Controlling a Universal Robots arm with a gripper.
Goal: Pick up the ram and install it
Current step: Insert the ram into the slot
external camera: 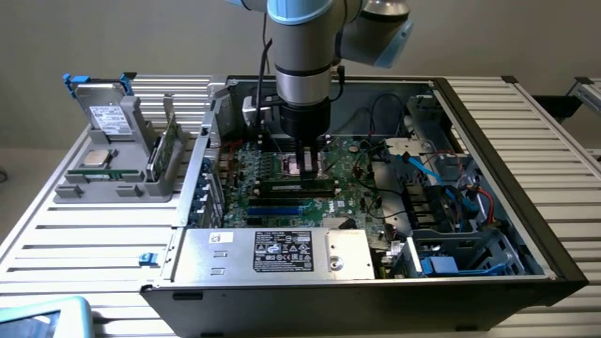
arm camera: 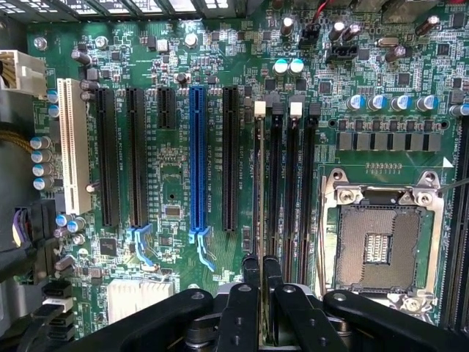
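Black fingers (arm camera: 251,273) of the hand (arm camera: 261,265) were pinched narrowly on the ram (arm camera: 260,191). It stood on edge directly beneath the hand, lined up along the black memory slots (arm camera: 275,183) of the motherboard (arm camera: 176,183). An empty processor socket (arm camera: 377,246) lay just beside the hand.

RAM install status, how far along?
Done: ram picked up, inside the open case. In hand: gripper clamps it edge-on over the black memory slots. Left: not released; whether it's seated, can't tell.
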